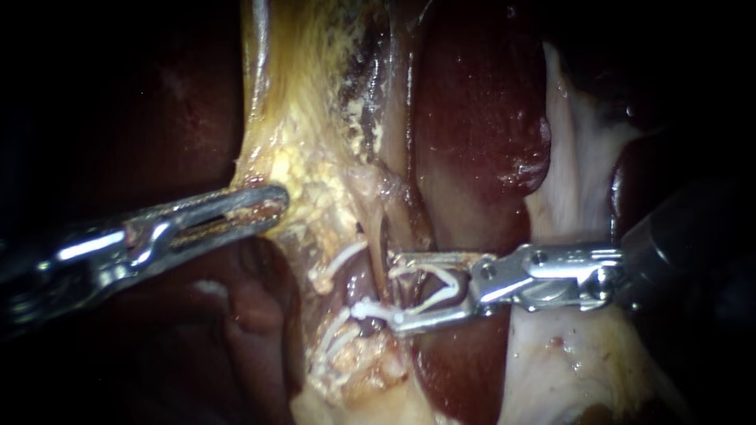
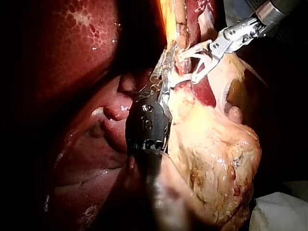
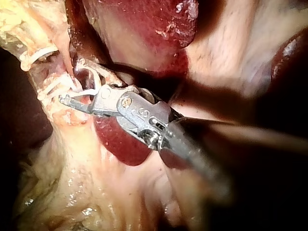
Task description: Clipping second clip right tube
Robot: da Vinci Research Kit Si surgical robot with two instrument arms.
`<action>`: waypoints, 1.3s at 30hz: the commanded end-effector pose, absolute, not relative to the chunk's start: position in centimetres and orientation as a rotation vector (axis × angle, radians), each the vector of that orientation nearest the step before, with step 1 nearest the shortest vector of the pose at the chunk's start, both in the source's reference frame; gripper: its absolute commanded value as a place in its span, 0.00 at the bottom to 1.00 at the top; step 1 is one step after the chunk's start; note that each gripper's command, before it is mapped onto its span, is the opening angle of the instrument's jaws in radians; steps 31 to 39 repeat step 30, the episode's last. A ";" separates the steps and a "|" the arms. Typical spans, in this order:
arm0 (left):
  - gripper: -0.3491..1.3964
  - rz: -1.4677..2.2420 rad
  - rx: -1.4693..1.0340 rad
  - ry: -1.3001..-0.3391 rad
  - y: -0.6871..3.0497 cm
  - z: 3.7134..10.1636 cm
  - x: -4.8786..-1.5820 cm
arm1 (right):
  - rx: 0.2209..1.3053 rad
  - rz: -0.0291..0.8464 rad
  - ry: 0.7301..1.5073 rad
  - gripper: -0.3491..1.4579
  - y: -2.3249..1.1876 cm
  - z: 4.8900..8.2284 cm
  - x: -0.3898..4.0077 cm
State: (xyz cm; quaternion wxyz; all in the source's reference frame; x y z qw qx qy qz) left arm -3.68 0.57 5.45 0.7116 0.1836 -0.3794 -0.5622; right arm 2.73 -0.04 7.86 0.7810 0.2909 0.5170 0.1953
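Close view of wet tissue. The right instrument [image 1: 396, 291], a silver shaft ending in two slim jaws, has its jaws standing wide apart with an open white plastic clip [image 1: 450, 285] seated between them and touching both. They straddle the right tube [image 1: 379, 244], a thin, pale pink, glistening strand running down beside the dark red liver [image 1: 472, 118]. Just below, a seated white clip [image 1: 366, 310] appears to cross the same tube. The left instrument [image 1: 272, 206] has its jaws closed on yellow fatty tissue [image 1: 307, 173], holding it taut. The tube looks soft, slippery and easily torn. It is best taken squarely across its bare stretch, with the clip arms reaching past its far side and no pulling.
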 end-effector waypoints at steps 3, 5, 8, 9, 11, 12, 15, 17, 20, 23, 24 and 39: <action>0.00 -1.246 0.404 -0.841 0.57 5.46 -3.68 | 0.642 0.435 1.113 0.52 -0.03 7.89 2.84; 0.00 -1.246 0.404 -0.841 0.56 5.46 -3.69 | 0.650 0.447 1.116 0.51 -0.03 7.89 2.91; 0.00 -1.246 0.403 -0.841 0.56 5.46 -3.69 | 0.660 0.455 1.123 0.49 -0.02 7.87 2.98; 0.00 -1.246 0.403 -0.841 0.56 5.46 -3.69 | 0.664 0.450 1.125 0.45 -0.02 7.87 2.98; 0.00 -1.247 0.403 -0.841 0.55 5.45 -3.69 | 0.667 0.446 1.126 0.27 -0.03 7.85 2.96; 0.00 -1.247 0.403 -0.841 0.55 5.45 -3.69 | 0.655 0.454 1.118 0.11 -0.02 7.83 2.93; 0.00 -1.247 0.402 -0.841 0.55 5.45 -3.70 | 0.662 0.515 1.097 0.00 0.04 7.78 2.87; 0.00 -1.247 0.402 -0.841 0.55 5.45 -3.69 | 0.676 0.545 1.089 0.00 0.07 7.75 2.84; 0.00 -1.247 0.402 -0.841 0.55 5.45 -3.70 | 0.679 0.552 1.088 0.00 0.07 7.72 2.82; 0.00 -1.247 0.402 -0.841 0.55 5.45 -3.70 | 0.682 0.550 1.088 0.00 0.06 7.71 2.82; 0.00 -1.247 0.402 -0.841 0.55 5.45 -3.70 | 0.684 0.548 1.088 0.00 0.06 7.71 2.83; 0.00 -1.247 0.402 -0.841 0.55 5.45 -3.70 | 0.686 0.546 1.089 0.00 0.05 7.73 2.83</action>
